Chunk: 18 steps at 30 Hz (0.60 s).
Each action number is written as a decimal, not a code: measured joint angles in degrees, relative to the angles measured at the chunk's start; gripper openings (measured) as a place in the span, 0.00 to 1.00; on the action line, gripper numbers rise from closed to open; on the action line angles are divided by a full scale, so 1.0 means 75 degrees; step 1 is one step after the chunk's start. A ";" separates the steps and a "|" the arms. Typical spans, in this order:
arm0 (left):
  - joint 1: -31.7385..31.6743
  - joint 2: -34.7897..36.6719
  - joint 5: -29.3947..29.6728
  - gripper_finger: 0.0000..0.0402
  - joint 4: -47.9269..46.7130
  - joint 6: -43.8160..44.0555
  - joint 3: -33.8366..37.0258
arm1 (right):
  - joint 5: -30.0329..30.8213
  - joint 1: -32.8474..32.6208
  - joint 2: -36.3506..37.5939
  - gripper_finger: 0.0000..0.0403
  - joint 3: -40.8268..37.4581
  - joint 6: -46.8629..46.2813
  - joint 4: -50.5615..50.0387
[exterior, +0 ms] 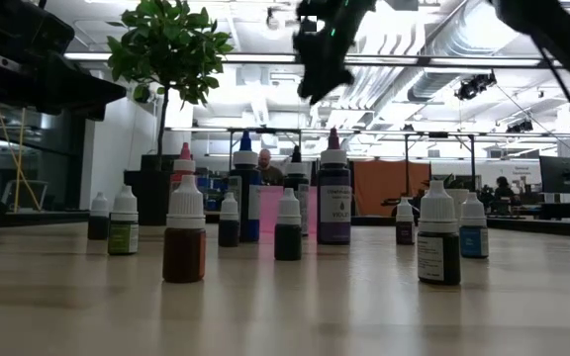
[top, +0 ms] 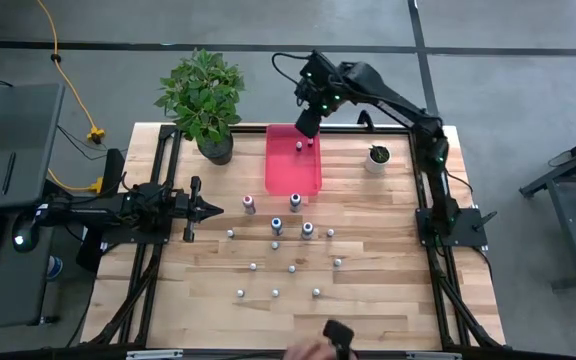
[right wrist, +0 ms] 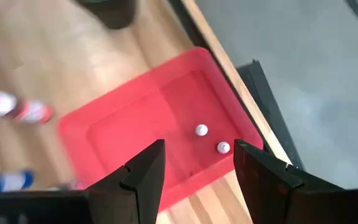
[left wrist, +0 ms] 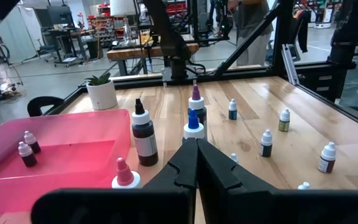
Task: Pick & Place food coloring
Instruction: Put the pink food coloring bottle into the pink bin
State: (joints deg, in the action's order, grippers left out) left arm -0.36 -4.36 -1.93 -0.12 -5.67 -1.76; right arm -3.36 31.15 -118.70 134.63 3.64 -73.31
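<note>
Several small food coloring bottles (top: 277,226) with white caps stand upright on the wooden table, the taller ones (left wrist: 143,134) nearest the red tray (top: 280,175). Two more bottles (right wrist: 201,130) stand in the tray's far end (top: 298,147). My right gripper (right wrist: 197,163) hangs open high above that end of the tray (top: 308,122), with nothing between its fingers. In the low view it shows well above the bottles (exterior: 320,49). My left gripper (top: 211,208) waits shut at the table's left, pointing level toward the bottles (left wrist: 196,149).
A large potted plant (top: 203,95) stands at the far left beside the tray. A small white pot with a green plant (top: 376,158) stands at the far right. A person's hand with a dark object (top: 336,335) shows at the near edge.
</note>
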 joint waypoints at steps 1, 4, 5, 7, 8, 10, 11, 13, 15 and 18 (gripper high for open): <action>0.0002 0.0000 0.0000 0.00 0.0000 0.0000 0.0002 | 0.0008 -0.0130 0.0139 0.45 0.0000 0.0194 -0.0128; 0.0003 -0.0002 0.0000 0.00 0.0000 0.0000 0.0003 | 0.0138 -0.0616 0.0479 0.45 0.0000 0.0554 -0.0456; 0.0001 -0.0002 0.0000 0.00 0.0000 0.0000 0.0003 | 0.0211 -0.0790 0.0564 0.45 0.0000 0.0579 -0.0545; 0.0002 -0.0003 0.0000 0.00 0.0000 0.0000 0.0000 | 0.0267 -0.1134 0.0711 0.44 0.0000 0.0585 -0.0707; 0.0000 -0.0001 0.0000 0.00 0.0000 0.0000 0.0001 | 0.0263 -0.1308 0.0758 0.44 0.0000 0.0586 -0.0713; 0.0003 -0.0003 0.0000 0.00 0.0000 0.0000 0.0003 | 0.0276 -0.1657 0.0811 0.44 0.0000 0.0580 -0.0709; 0.0001 -0.0003 0.0000 0.00 0.0000 0.0000 0.0001 | 0.0282 -0.1817 0.0813 0.44 0.0000 0.0547 -0.0700; 0.0001 -0.0001 0.0000 0.00 0.0000 0.0000 0.0001 | 0.0287 -0.2128 0.0810 0.44 -0.0003 0.0345 -0.0567; 0.0001 -0.0003 0.0000 0.00 0.0000 0.0000 0.0000 | 0.0266 -0.2436 0.0785 0.44 -0.0006 0.0204 -0.0335; 0.0003 0.0000 0.0000 0.00 0.0000 0.0000 0.0000 | 0.0263 -0.2951 0.0642 0.44 -0.0003 0.0130 0.0154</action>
State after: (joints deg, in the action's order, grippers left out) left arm -0.34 -4.36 -1.93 -0.12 -5.67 -1.76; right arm -1.39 9.02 -113.88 134.61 4.61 -72.16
